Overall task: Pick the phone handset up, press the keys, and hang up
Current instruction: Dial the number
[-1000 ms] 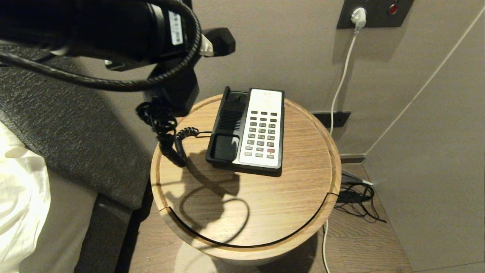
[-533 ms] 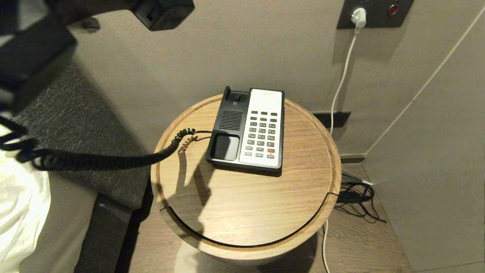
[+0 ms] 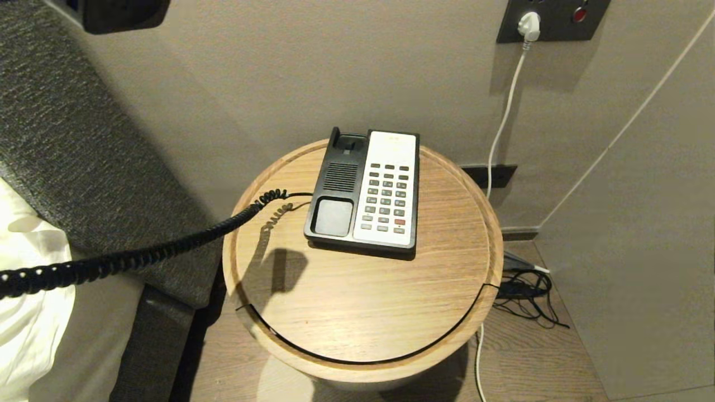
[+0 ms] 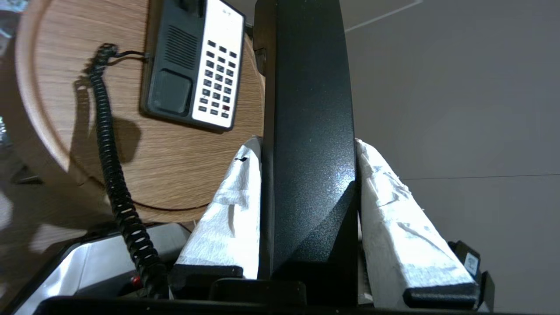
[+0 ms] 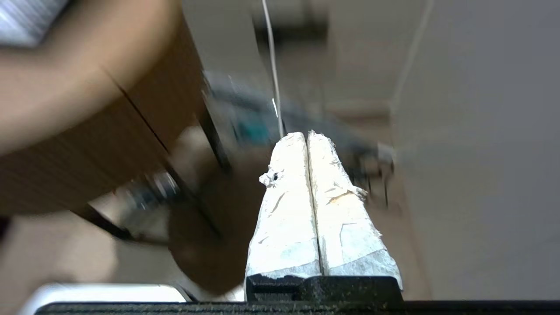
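My left hand [image 4: 308, 144] is closed approx. half-way on the phone handset [image 4: 308, 131]. Both white-wrapped fingers [image 4: 232, 205] press flat on its two long sides, so the grip is firm and the fingers cannot go more narrow. The handset is in the air, off the phone base [image 3: 366, 190], up and to my left of the bench [image 3: 363, 301]. In the head view only a dark corner at the top left edge [image 3: 120, 14] shows there; I cannot tell if it is handset or arm.

The long axis of the handset runs the same way as my fingers, straight out from the hand. Its far end goes past the fingertips, and in the left wrist view it covers the bench edge just beside the base. The near end is deep between the fingers, towards the wrist. Which face is turned to me I cannot tell; I see only smooth black plastic w/ a small shine.

The coiled cord [image 3: 139, 257] is stretched nearly straight from the left side of the base, over the bench rim, and leaves the head view at the left edge.

The cradle on the base is empty, the keypad [image 3: 386, 195] is uncovered.

My right hand [image 5: 308, 135] is low beside the bench, fingers closed tip to tip, holding nothing.
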